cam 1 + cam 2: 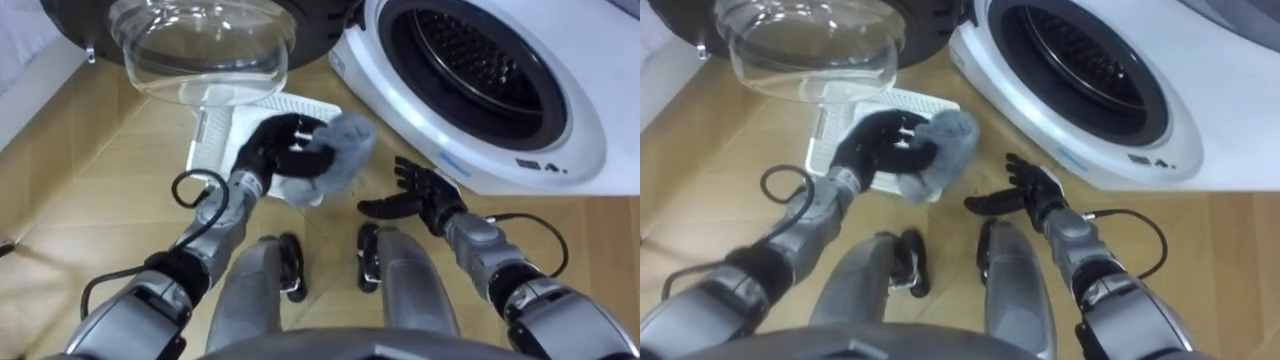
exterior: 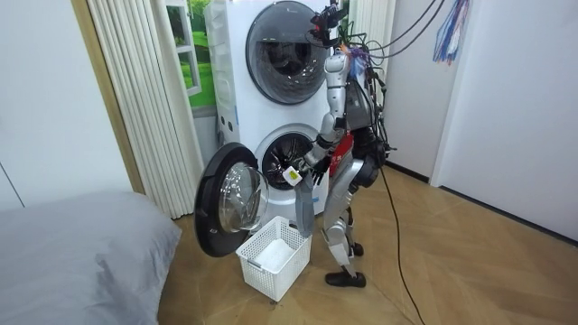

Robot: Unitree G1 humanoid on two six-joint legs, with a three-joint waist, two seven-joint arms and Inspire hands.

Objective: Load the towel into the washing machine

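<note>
- Left hand (image 1: pixel 268 150) is clenched round one grey towel (image 1: pixel 342 150), held over the near edge of the basket (image 1: pixel 300 104); in the room view the towel hangs down from it.
- Right hand (image 1: pixel 422 190) is released, fingers spread, holding nothing, between the towel and the washer's (image 1: pixel 560 135) white front rim and touching neither.
- The drum mouth (image 1: pixel 470 70) gapes open, with free space before it.
- The door (image 1: pixel 200 50) is swung wide to the robot's left, above the basket's far edge.
- Count: one towel, one basket, two stacked machines; the upper machine's (image 2: pixel 282 41) door is shut.
- The robot stands facing the lower machine, with the basket on the floor just beside its feet.
</note>
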